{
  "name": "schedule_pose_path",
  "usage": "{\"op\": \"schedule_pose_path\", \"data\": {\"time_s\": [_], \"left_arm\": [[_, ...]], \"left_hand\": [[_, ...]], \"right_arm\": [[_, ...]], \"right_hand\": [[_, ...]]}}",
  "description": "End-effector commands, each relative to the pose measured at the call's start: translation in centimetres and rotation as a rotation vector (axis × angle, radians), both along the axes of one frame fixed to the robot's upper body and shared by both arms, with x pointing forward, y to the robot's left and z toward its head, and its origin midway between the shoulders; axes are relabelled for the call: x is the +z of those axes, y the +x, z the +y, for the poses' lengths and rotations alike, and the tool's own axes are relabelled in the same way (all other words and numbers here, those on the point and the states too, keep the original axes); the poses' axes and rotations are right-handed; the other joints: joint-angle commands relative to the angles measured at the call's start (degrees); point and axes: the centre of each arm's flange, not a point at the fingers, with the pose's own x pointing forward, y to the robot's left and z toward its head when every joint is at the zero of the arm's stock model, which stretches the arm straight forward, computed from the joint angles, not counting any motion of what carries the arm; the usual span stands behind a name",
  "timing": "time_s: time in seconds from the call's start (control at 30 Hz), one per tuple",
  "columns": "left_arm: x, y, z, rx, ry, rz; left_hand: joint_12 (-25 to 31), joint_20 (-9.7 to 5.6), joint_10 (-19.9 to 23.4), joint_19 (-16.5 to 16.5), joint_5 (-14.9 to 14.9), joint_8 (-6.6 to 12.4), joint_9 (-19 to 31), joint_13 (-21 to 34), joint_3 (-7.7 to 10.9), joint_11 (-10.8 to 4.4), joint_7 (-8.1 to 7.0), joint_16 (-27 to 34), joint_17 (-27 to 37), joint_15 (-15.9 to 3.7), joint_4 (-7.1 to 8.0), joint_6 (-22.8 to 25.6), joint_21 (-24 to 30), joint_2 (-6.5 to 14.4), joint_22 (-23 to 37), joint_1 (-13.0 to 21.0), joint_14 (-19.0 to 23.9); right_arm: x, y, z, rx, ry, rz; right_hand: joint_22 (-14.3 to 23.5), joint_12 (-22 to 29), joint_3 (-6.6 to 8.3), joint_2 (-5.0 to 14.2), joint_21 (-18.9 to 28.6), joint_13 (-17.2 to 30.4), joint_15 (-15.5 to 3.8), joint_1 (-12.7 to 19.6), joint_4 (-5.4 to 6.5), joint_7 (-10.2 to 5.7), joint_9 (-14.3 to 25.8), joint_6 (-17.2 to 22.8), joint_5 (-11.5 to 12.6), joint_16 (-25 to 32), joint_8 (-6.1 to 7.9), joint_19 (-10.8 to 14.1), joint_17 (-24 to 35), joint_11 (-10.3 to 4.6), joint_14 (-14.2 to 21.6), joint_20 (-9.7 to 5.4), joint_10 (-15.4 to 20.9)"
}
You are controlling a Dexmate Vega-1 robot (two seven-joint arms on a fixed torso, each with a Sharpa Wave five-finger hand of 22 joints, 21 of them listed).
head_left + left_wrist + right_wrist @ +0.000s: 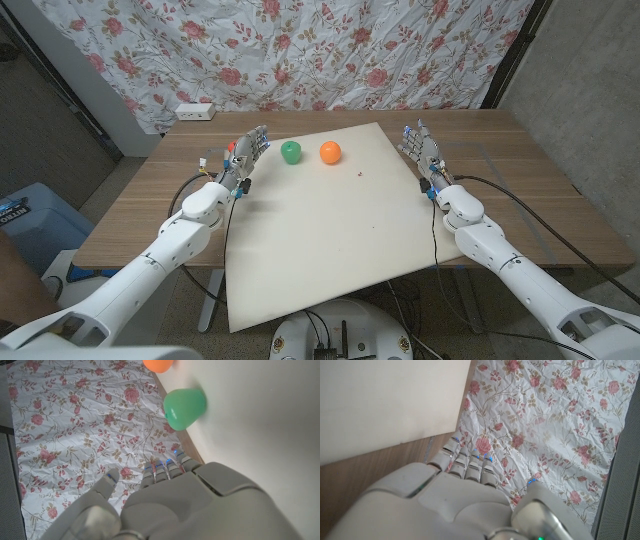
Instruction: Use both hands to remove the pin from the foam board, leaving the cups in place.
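The pin is only a tiny reddish speck on the foam board, in its far half, nearer the centre than the far right corner, and too small to make out head from shank. It will likely be light and stiff but slippery for large fingertips, so it probably wants a fine pinch at its head, while the soft, light board needs steadying so it does not lift. Near the board's far edge stand the green cup and, just beside it towards the pin, the orange cup; both look light and easily knocked. The left hand stands on edge at the board's left edge near the far left corner, fingers extended side by side, thumb apart, holding nothing. The right hand mirrors it at the right edge, likewise empty.
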Motion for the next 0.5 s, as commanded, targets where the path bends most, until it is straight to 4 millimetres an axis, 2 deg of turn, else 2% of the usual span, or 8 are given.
{"op": "schedule_pose_path", "data": {"time_s": [0.03,0.5], "left_arm": [[0.6,-2.0,-0.7,0.048,0.094,-0.039],[1.3,-5.0,-2.9,0.158,0.304,-0.051]], "left_hand": [[0.3,-1.04,0.6,0.9,0.2,0.32,0.1,0.2,0.55,-0.45,-0.1,0.3,0.3,-0.91,0.1,0.8,0.1,5.2,0.3,-0.1,0.9],[0.3,-1.57,1.7,1.5,0.2,0.39,0.1,0.2,1.01,-0.87,-0.4,0.3,0.3,-1.12,0.2,2.1,0.0,5.4,0.3,-0.1,2.0]], "right_arm": [[0.1,-0.5,-0.3,0.015,-0.025,-0.004],[0.1,-0.6,-1.1,0.02,-0.042,-0.022]], "right_hand": [[0.2,0.4,0.2,0.06,0.0,-0.1,-0.17,0.3,0.03,0.14,0.1,0.0,0.2,0.3,0.12,-0.4,-0.1,0.0,0.5,-0.51,0.4],[0.2,0.5,0.36,0.13,0.1,-0.1,-0.27,0.2,-0.11,0.4,0.1,0.5,0.2,0.4,0.33,-0.6,-0.5,-0.13,0.7,-0.82,0.6]]}}
